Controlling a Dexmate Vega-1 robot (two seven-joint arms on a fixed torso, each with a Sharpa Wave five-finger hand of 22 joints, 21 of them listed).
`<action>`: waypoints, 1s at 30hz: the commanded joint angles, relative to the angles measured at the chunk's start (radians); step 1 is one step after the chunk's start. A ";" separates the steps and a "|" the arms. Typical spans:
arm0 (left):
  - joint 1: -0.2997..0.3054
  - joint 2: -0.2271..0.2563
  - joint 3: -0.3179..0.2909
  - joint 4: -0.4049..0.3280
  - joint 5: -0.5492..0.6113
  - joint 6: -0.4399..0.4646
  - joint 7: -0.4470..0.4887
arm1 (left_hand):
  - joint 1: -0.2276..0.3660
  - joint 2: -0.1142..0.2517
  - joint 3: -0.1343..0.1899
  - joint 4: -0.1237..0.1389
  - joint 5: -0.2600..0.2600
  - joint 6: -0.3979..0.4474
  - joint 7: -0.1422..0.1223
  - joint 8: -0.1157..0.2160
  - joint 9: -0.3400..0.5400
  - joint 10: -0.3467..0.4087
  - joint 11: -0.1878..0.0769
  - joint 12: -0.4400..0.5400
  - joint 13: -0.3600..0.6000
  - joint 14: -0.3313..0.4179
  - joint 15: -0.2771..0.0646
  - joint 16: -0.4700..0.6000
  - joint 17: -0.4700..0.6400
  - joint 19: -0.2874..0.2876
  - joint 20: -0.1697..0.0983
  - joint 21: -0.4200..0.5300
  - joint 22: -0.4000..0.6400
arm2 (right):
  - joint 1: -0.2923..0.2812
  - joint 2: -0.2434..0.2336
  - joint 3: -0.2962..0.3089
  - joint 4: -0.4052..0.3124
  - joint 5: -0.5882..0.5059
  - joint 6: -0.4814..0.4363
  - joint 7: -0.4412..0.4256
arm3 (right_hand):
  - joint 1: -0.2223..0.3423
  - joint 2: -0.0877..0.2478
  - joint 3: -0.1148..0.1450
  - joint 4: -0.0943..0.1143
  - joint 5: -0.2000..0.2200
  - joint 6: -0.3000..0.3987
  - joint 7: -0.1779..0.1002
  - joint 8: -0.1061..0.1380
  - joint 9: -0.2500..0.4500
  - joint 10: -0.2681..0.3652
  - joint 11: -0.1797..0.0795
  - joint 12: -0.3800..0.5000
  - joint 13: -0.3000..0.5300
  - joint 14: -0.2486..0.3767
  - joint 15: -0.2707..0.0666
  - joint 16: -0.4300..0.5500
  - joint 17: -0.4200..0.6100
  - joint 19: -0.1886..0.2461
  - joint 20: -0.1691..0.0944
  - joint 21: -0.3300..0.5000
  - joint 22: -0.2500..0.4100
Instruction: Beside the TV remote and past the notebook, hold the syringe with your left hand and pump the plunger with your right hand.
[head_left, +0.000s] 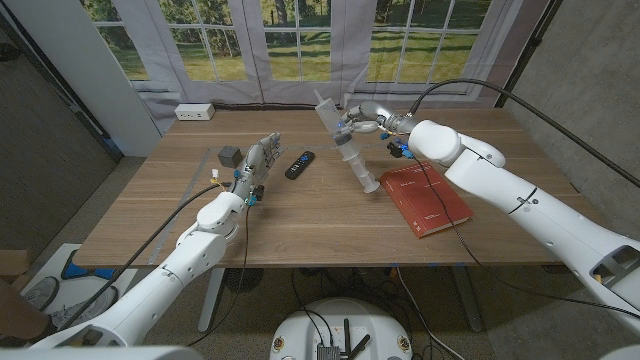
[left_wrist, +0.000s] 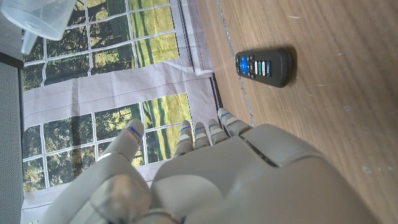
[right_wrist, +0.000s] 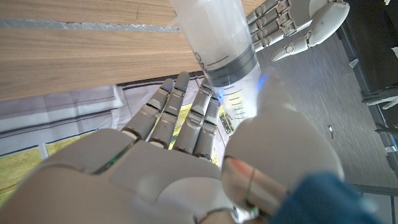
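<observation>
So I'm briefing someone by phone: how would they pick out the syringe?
On the wooden table, look beyond the red notebook and right of the black TV remote. The syringe is the big clear tube, tilted, tip up, gripped by the right hand.

Clear syringe (head_left: 345, 148) with grey plunger seal and black markings was seen; black TV remote (head_left: 299, 164) carried coloured buttons; red notebook (head_left: 424, 198); brown wood-grain table (head_left: 300, 225); white-grey hands, blue-tipped fingers (left_wrist: 132, 130); dark grey cube (head_left: 229, 155).

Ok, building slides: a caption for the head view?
Right hand holds clear plastic syringe tilted above wooden table; left hand waits open.
</observation>
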 joint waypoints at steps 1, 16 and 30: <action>-0.004 0.019 0.002 -0.006 -0.012 -0.001 -0.049 | 0.033 0.016 0.010 -0.045 0.008 0.006 -0.013 0.009 0.003 0.033 -0.011 0.015 0.003 0.000 -0.007 -0.002 0.003 0.013 0.010 0.006 0.003 | 0.018 -0.012 -0.014 -0.029 0.038 -0.080 -0.008 | -0.023 0.073 0.001 -0.005 0.004 0.168 -0.138 0.005 0.002 0.092 -0.083 0.006 0.007 0.011 -0.148 0.009 0.002 0.002 0.008 0.003 0.001; -0.021 0.030 -0.004 -0.010 -0.120 0.026 -0.194 | 0.103 -0.064 0.005 -0.137 0.012 0.023 -0.041 0.021 0.005 0.096 -0.044 0.026 0.008 0.019 0.008 0.002 0.006 0.029 0.051 0.003 0.003 | 0.065 -0.035 -0.065 -0.040 0.001 -0.117 0.010 | -0.024 0.067 -0.002 -0.009 0.004 0.169 -0.136 -0.002 0.003 0.092 -0.083 0.002 0.006 0.014 -0.146 0.008 0.002 0.001 0.015 0.002 0.001; -0.062 0.057 0.018 -0.025 -0.181 0.123 -0.302 | 0.167 -0.121 0.003 -0.137 0.011 0.027 -0.031 0.026 0.009 0.111 -0.040 0.022 0.011 -0.007 0.053 -0.001 0.007 -0.041 0.140 -0.017 0.001 | 0.072 -0.040 -0.074 -0.040 -0.015 -0.127 0.016 | -0.018 0.061 -0.006 -0.013 0.004 0.168 -0.137 -0.009 0.003 0.092 -0.084 -0.001 0.007 0.013 -0.144 0.011 0.005 -0.002 0.018 0.000 0.002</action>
